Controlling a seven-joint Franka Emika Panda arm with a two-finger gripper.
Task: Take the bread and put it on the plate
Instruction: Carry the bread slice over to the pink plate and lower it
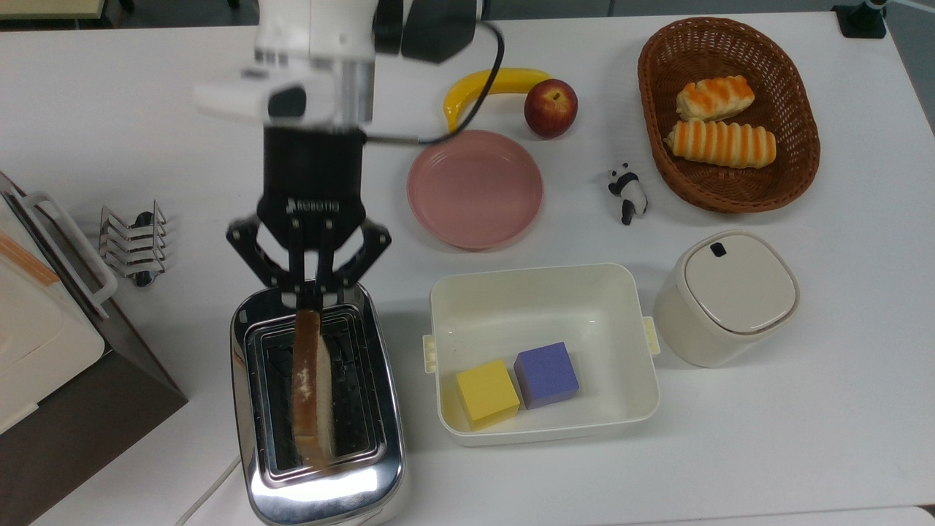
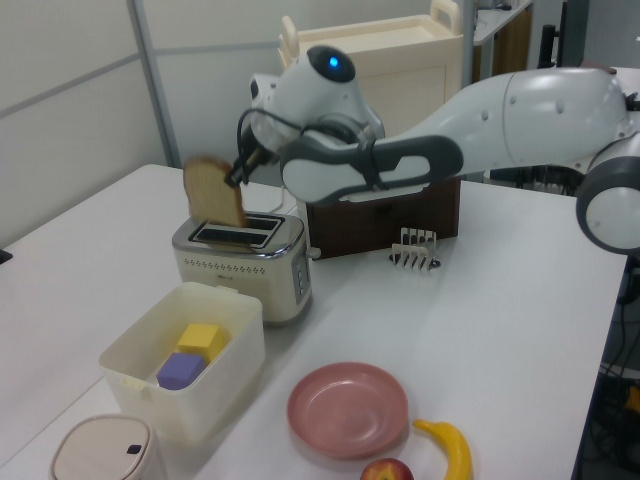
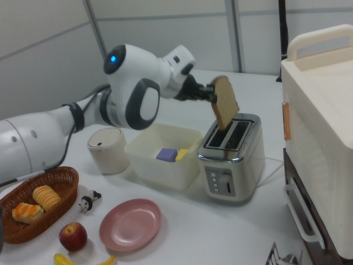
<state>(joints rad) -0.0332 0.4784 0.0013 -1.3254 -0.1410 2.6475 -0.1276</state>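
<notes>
1. Top view: the gripper (image 1: 307, 298) is clamped on one end of the bread (image 1: 310, 387), which is seen edge-on above the slots of the chrome toaster (image 1: 321, 489). The pink plate (image 1: 475, 188) lies bare on the white bench (image 1: 803, 438) toward the top view's right of the gripper, with a cream tub (image 1: 544, 292) holding a yellow and a purple block just beside the toaster.

2. Left view: the bread (image 2: 213, 192) hangs clear above the toaster (image 2: 240, 265), tilted, pinched at its upper edge by the gripper (image 2: 238, 176). The plate (image 2: 348, 408) sits well apart in the foreground, near a banana (image 2: 450, 450).

3. Right view: the bread (image 3: 225, 102) is held over the toaster (image 3: 231, 160), its lower edge just above the slots, the gripper (image 3: 210, 94) closed on its side. The plate (image 3: 131, 224) rests near an apple (image 3: 73, 236).
</notes>
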